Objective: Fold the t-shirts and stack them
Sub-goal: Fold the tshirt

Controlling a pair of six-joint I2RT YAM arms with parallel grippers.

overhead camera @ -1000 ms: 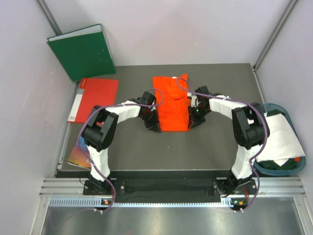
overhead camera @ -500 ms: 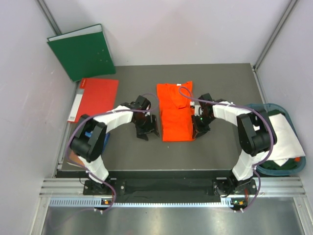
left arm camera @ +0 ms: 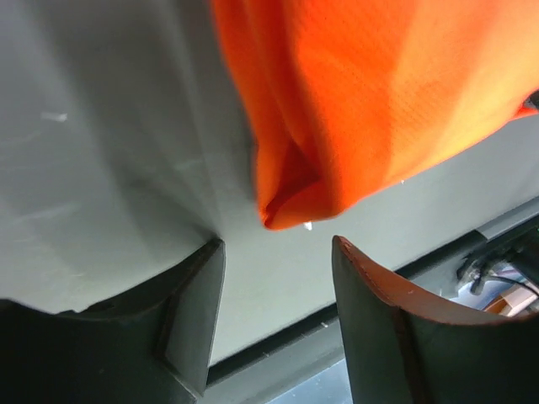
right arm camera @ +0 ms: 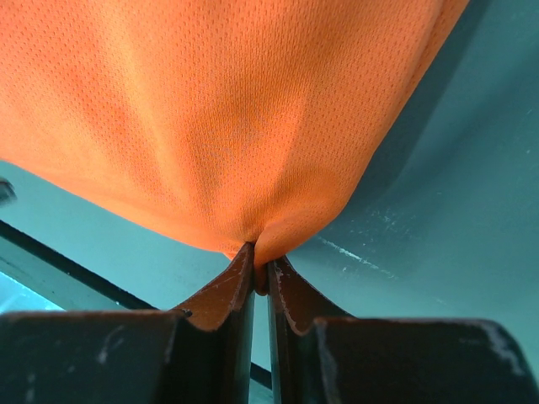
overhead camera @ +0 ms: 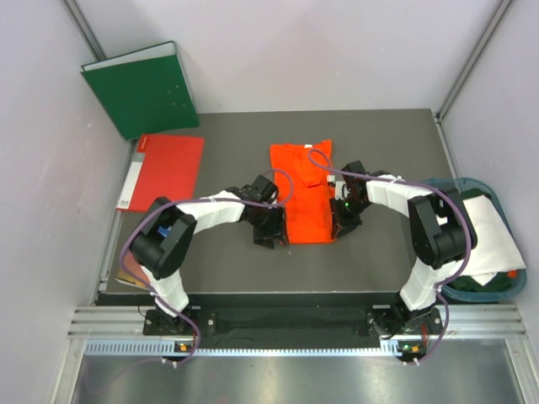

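Left wrist view shows the orange t-shirt [left arm camera: 370, 101] just beyond the left gripper [left arm camera: 278, 247].

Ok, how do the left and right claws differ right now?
Left claw is open, a corner of the orange t-shirt just ahead of it, ungripped; right claw is shut on the shirt's edge. Left claw sits at the shirt's left side, right claw at its right. Both are by its near end.
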